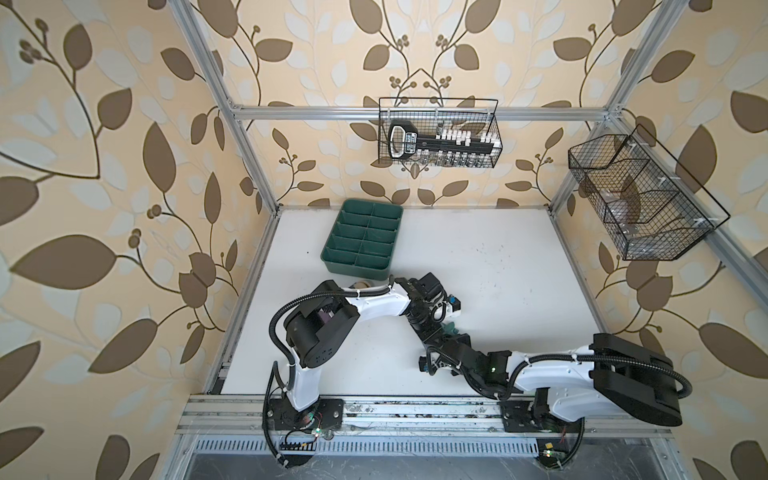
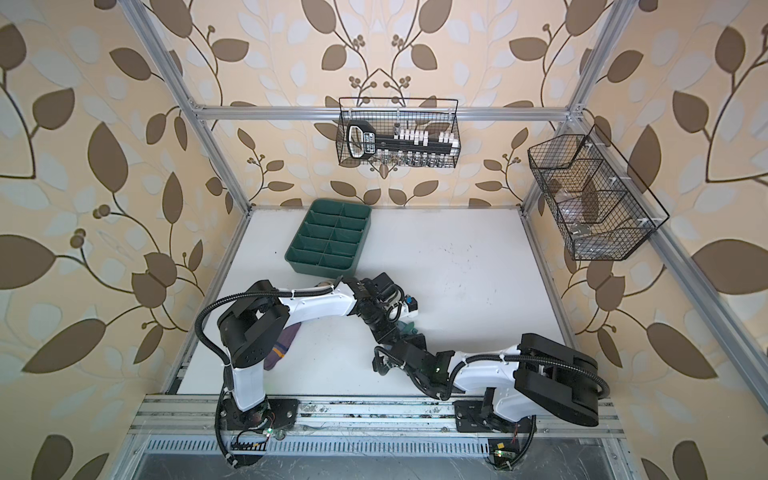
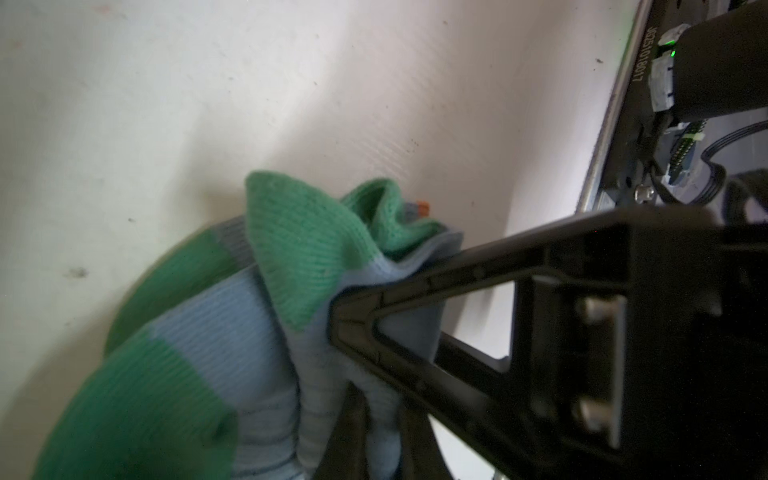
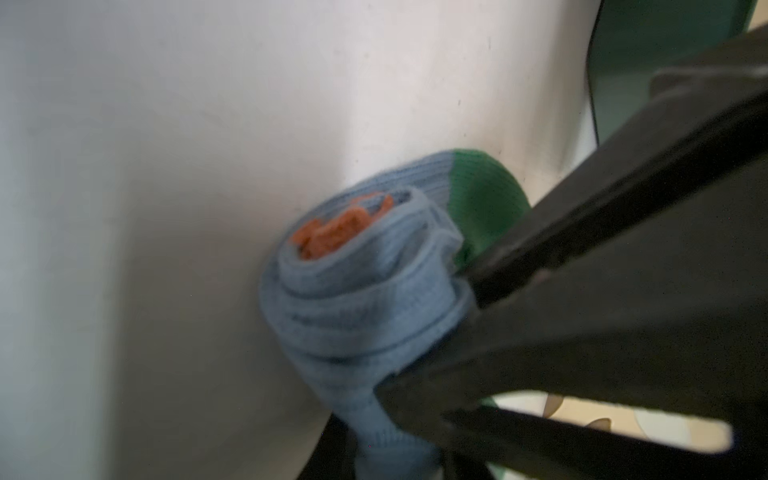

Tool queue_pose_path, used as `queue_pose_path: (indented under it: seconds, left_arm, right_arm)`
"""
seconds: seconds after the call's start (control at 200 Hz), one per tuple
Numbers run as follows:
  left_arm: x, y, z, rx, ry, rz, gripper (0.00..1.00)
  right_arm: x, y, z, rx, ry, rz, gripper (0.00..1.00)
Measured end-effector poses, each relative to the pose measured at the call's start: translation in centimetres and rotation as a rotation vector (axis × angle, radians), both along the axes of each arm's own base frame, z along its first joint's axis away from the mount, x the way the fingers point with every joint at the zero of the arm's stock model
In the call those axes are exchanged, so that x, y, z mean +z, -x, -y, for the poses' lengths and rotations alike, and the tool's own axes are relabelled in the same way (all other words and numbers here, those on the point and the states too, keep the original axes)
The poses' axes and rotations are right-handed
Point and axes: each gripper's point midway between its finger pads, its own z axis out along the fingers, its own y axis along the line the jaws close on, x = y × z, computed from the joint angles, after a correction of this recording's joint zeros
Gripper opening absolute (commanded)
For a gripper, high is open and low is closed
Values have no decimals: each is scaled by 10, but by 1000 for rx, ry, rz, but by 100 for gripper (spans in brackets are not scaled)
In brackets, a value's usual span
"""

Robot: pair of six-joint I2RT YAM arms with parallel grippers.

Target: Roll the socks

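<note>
Light blue sock [image 4: 365, 307] looks nearly rolled, centre frame; left gripper [image 3: 337, 357] and right gripper [image 4: 424, 332] both pinching it. Next, probably: tuck green toe [image 4: 486, 187] over.

Desk [image 1: 519, 266] right half and far right corner open for passing. Green tray [image 1: 353, 269] blocks far left. Left arm [image 1: 374, 303] and right arm [image 1: 540, 365] meet mid-desk over blue sock [image 3: 232, 332]. Purple sock [image 2: 284, 340] under left elbow.
</note>
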Motion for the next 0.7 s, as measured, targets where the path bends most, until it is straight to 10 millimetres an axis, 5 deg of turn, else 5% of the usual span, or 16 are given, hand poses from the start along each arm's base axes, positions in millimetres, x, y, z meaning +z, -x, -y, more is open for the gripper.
queue_pose_path:
  seconds: [0.115, 0.31, 0.425, 0.55, 0.7]
  left_arm:
    - [4, 4, -7, 15, -9, 21, 38]
    - [35, 1, -22, 55, 9, 147, 41]
    - [92, -20, -42, 149, 77, 374, 50]
    - [175, -45, -98, 344, 137, 725, 69]
    - [249, -30, -159, 423, 221, 995, 84]
  right_arm:
    - [1, 8, -5, 6, 9, -30, 0]
    - [3, 26, -6, 12, 45, -156, 0]
    - [5, 35, 0, -26, 81, -243, 0]
    - [4, 40, 6, -83, 112, -332, 0]
    - [5, 46, 3, -141, 149, -475, 0]
